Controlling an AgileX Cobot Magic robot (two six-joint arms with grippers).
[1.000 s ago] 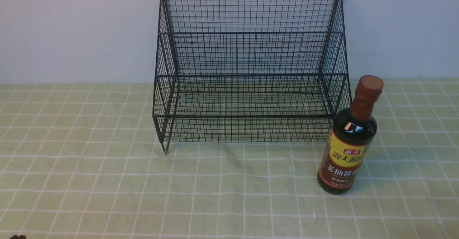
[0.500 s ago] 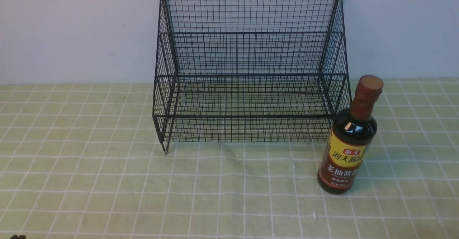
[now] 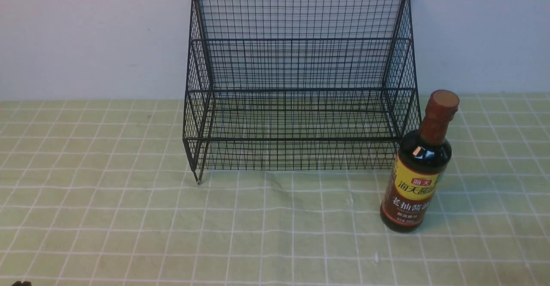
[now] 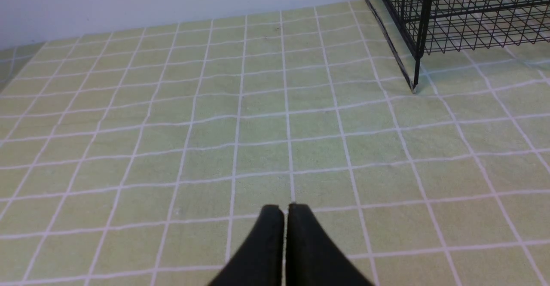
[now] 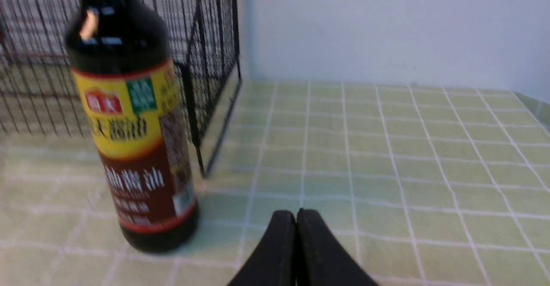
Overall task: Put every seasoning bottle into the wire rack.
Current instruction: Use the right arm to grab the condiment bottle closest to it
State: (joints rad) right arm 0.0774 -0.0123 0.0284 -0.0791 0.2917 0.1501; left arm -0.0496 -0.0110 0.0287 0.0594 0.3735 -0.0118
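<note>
A dark soy sauce bottle (image 3: 416, 170) with a reddish-brown cap and a yellow and dark red label stands upright on the cloth, just in front of the right corner of the black wire rack (image 3: 298, 84). The rack holds nothing. The bottle also shows in the right wrist view (image 5: 133, 118), beside the rack's corner (image 5: 206, 62). My right gripper (image 5: 296, 217) is shut and empty, low over the cloth, apart from the bottle. My left gripper (image 4: 285, 211) is shut and empty, far from the rack's left corner (image 4: 419, 41).
A green cloth with a white grid (image 3: 129, 217) covers the table. A pale wall (image 3: 86, 32) stands right behind the rack. A dark bit of the left arm (image 3: 19, 283) shows at the front view's lower left corner.
</note>
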